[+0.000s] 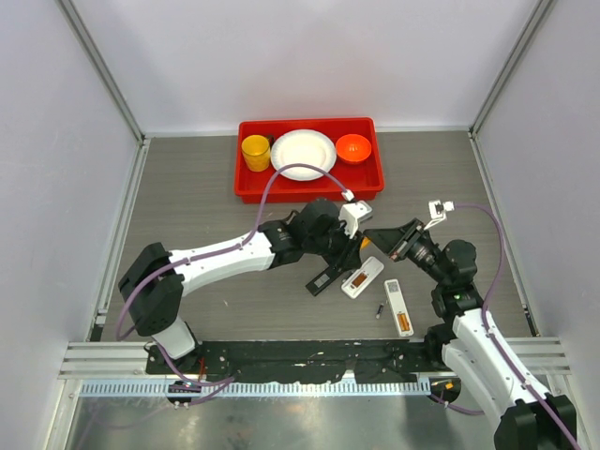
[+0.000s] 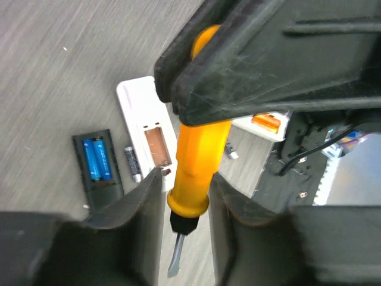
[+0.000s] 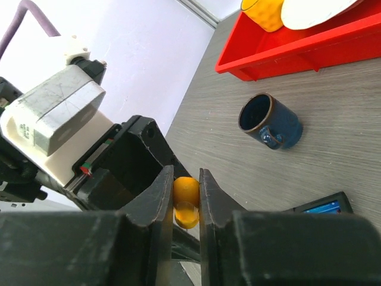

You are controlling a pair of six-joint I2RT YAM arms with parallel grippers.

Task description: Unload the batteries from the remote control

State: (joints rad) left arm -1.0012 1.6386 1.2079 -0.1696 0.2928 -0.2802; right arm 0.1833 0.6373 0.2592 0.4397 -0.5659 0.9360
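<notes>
Table [image 1: 206, 187]; left gripper [image 2: 184, 190], right gripper [image 3: 186, 196] around screwdriver [image 2: 196, 149]; blue batteries [image 2: 98, 159] in remote [image 2: 111, 189]

The grey wood-grain table [image 1: 206, 187] carries a red tray [image 1: 300, 190] at its far side, and a blue mug [image 3: 271, 121] sits near the tray. Closer to the arms, a black remote [image 2: 98, 161] lies with its bay open and two blue batteries [image 2: 96, 158] inside. A dark battery [image 2: 132, 162] lies loose between it and a white remote [image 2: 137, 107] whose bay is empty. A second white remote [image 1: 397, 307] lies near, on the other side.
</notes>
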